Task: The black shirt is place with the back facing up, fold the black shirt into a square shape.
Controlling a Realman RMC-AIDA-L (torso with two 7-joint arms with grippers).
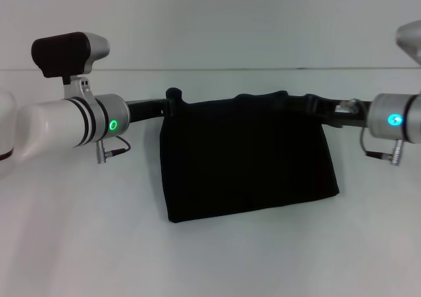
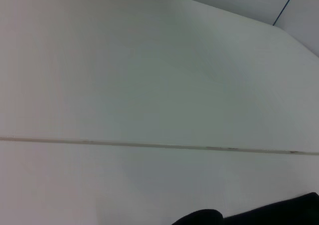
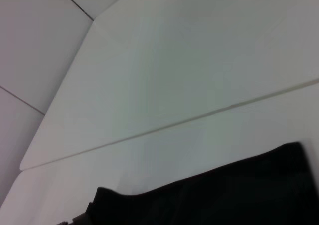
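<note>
no readable text, labels or signs

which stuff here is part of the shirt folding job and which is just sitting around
Part of the job:
- black shirt, folded into a block
- left gripper, at the shirt's far left corner
- right gripper, at its far right corner

Just there:
- white table, only the surface under the shirt

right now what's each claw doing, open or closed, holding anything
Left claw: shut on the black shirt, at its far left corner.
Right claw: shut on the black shirt, at its far right corner.
</note>
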